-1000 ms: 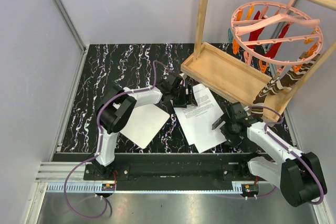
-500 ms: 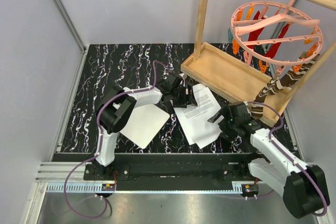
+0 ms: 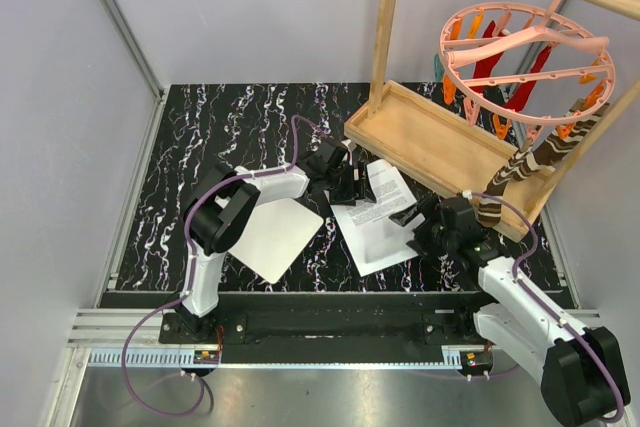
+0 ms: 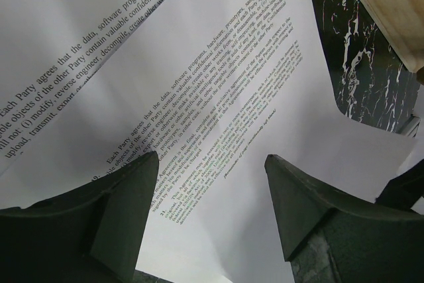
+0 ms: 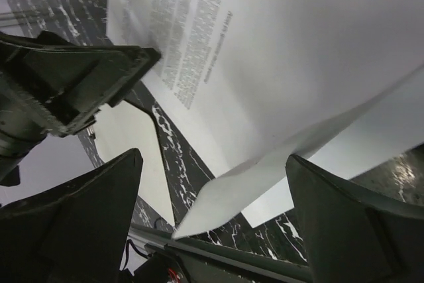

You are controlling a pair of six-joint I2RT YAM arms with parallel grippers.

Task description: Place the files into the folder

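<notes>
The files (image 3: 372, 215) are white printed sheets lying overlapped at mid-table, just in front of the wooden tray. The folder (image 3: 272, 237) is a plain white board lying flat to their left. My left gripper (image 3: 347, 183) is open at the sheets' far left edge; its wrist view shows the printed text (image 4: 218, 91) between its spread fingers (image 4: 126, 210). My right gripper (image 3: 422, 221) is open at the sheets' right side. A lifted, curled paper corner (image 5: 265, 177) sits between its jaws, which stand wide apart.
A shallow wooden tray (image 3: 440, 142) lies behind the sheets, its rim also in the left wrist view (image 4: 391, 4). A wooden rack holds a pink peg hanger (image 3: 525, 57) at the back right. Grey walls enclose the black marbled table (image 3: 220, 127).
My right arm has moved up and left onto the sheets. The sheets' near right corner has lifted and curled, and their near edge sits farther from the table front. The left arm has held still.
</notes>
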